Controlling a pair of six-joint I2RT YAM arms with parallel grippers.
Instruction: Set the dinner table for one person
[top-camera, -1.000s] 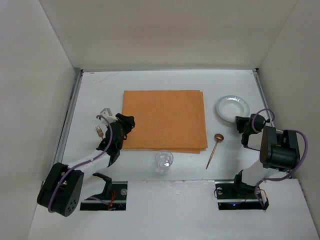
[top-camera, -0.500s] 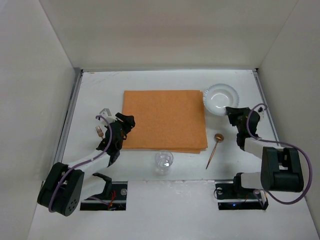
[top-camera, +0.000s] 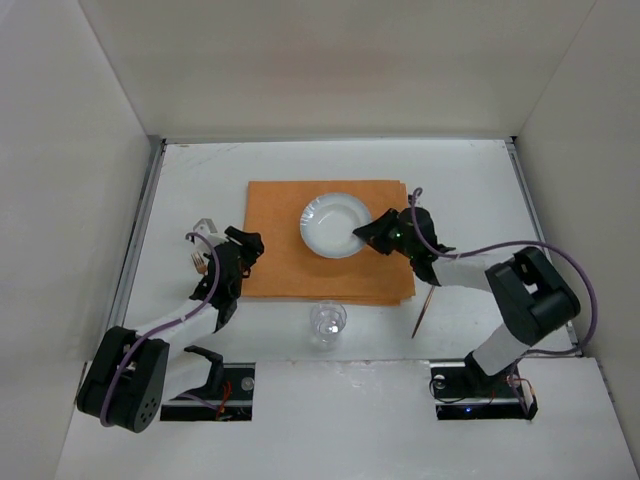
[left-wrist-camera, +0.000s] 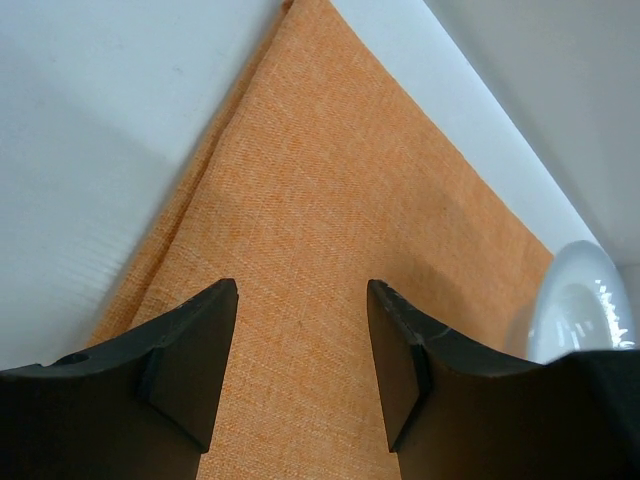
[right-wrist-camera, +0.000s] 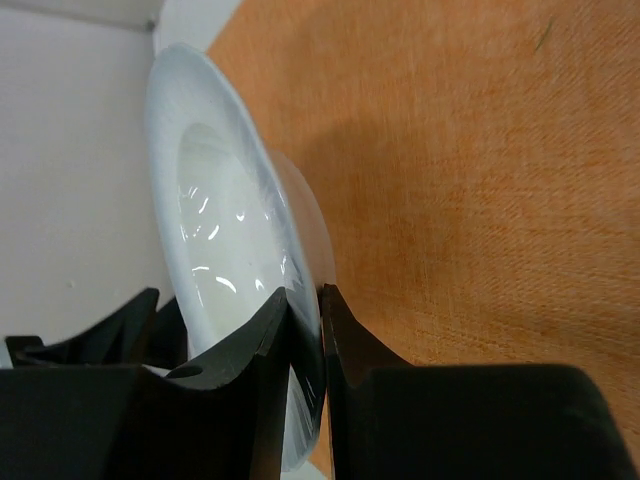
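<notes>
An orange placemat (top-camera: 290, 255) lies on the white dinner table (top-camera: 470, 175). My right gripper (top-camera: 366, 235) is shut on the rim of a white plate (top-camera: 330, 222) and holds it over the mat's upper middle; the right wrist view shows the plate (right-wrist-camera: 235, 250) pinched between the fingers. My left gripper (top-camera: 252, 243) is open and empty at the mat's left edge; the left wrist view shows the mat (left-wrist-camera: 330, 250) between its jaws and the plate (left-wrist-camera: 580, 300) at the right. A fork (top-camera: 200, 262) lies left of the left arm. A clear glass (top-camera: 328, 322) stands below the mat. A copper-coloured spoon (top-camera: 428, 305) lies at the mat's lower right.
White walls enclose the table on three sides. Metal strips (top-camera: 135, 250) run along the table's left and right edges. The arm bases (top-camera: 470, 385) sit at the near edge.
My right gripper has carried the plate from the table's right side leftward onto the placemat area. The left arm has barely moved.
</notes>
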